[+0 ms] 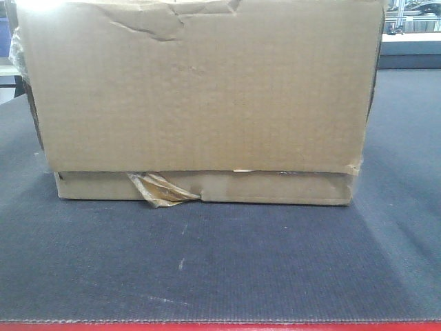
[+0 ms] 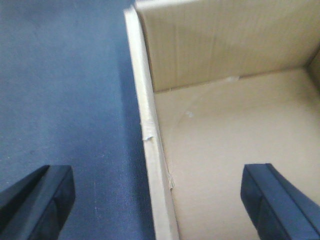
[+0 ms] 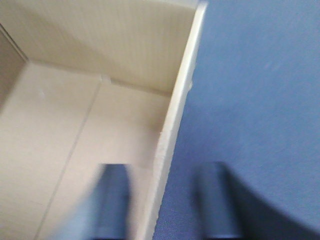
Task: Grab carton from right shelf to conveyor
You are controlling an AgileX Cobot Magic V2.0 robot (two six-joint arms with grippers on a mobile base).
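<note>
Nearest the front camera runs the red front edge of the conveyor point(image 1: 220, 326), and beyond it the dark woven belt stretches back. Squarely on that belt sits the carton point(image 1: 200, 103), its narrow lower band touching the surface and a crumpled strand of tape point(image 1: 160, 189) hanging at the bottom left; the upper edge is dented. So the carton is already on the conveyor, not on any shelf, and the job looks close to finished.

From the left wrist view, the left claw point(image 2: 157, 200) stands wide apart, one finger outside over the belt and the other inside the open box, straddling the side wall without touching it. From the right wrist view, the right claw point(image 3: 162, 200) likewise straddles the opposite wall, fingers apart and blurred, narrower than the left. Each wall makes a natural handle for a two-armed carry, which probably explains this placement.
</note>
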